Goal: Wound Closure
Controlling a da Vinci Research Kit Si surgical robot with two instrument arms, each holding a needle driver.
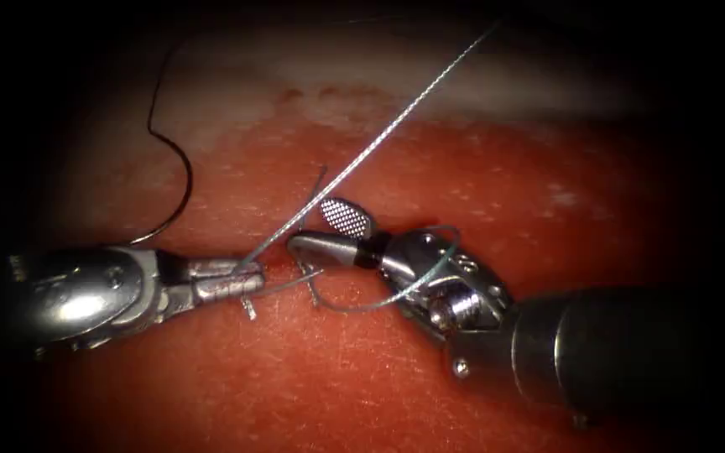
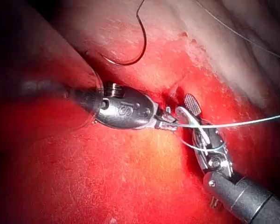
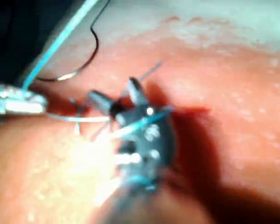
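Observation:
My left tool [image 1: 249,281] lies on the left, jaws shut on the pale thread [image 1: 396,117], which runs taut up toward the far right. The right tool [image 1: 310,225] stands open just right of it, with nothing between its jaws; a loop of thread [image 1: 430,273] lies around its wrist. The dark curved needle [image 1: 185,180] rests free on the tissue [image 1: 312,377] at the far left, held by neither tool. In the left wrist view the needle [image 2: 139,55] lies beyond my left tool [image 2: 170,122] and the open right tool [image 2: 185,108]. The right wrist view shows the right tool [image 3: 114,94] and the left tool [image 3: 39,101].
Short thread ends [image 1: 314,285] stick up from the tissue between the two tool tips, where the stitch sits. The tissue is red. A pale band of tissue [image 1: 497,80] runs along the far edge.

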